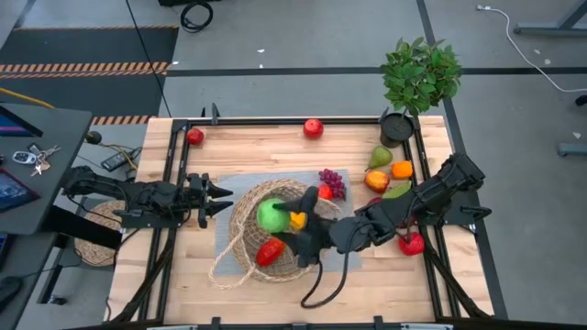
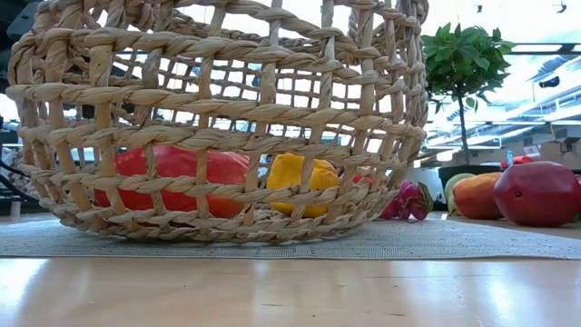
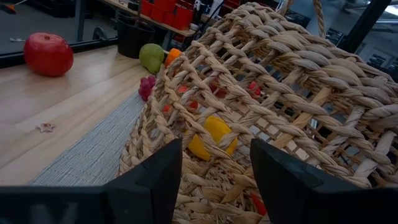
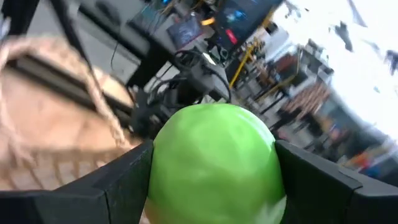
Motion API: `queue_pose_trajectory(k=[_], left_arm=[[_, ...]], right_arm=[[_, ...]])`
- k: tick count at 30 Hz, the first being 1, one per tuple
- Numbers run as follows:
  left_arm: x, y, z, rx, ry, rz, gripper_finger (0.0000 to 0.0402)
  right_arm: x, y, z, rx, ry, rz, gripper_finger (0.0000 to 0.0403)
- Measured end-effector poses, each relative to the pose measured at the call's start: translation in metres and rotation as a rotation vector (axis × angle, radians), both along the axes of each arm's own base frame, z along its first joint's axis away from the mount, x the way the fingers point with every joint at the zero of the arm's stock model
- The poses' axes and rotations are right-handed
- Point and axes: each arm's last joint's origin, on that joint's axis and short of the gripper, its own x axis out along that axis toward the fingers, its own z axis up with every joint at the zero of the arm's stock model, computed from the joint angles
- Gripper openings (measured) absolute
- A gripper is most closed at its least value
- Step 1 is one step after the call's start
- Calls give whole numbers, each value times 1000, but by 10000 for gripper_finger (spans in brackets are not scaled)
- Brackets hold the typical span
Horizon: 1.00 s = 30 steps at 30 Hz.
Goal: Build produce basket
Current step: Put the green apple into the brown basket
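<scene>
The round tan woven wicker basket (image 1: 261, 240) sits mid-table on a grey mat (image 1: 226, 236), holding a red-orange mango (image 2: 172, 177) and a yellow pepper (image 2: 295, 180). Above it, the right gripper (image 1: 292, 218) clamps a round green apple (image 4: 214, 163). The left gripper (image 1: 220, 198), fingers partly open and empty, hovers just beside the basket's rim.

Two black jointed arms (image 1: 138, 194); black cable (image 1: 326, 284) trailing.
</scene>
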Motion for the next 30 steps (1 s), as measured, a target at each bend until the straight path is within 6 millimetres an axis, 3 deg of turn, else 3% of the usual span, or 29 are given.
queue_pose_trajectory(k=[7, 17, 23, 30], left_arm=[[0, 0, 0, 0, 0, 0, 196], [0, 0, 0, 0, 0, 0, 194], [0, 0, 0, 0, 0, 0, 198], [0, 0, 0, 0, 0, 0, 193]], right_arm=[[15, 11, -29, -431, 166, 51, 321], [40, 22, -74, -699, 284, -41, 321], [43, 23, -87, -731, 334, -46, 321], [45, 8, -100, -514, 382, -27, 321]])
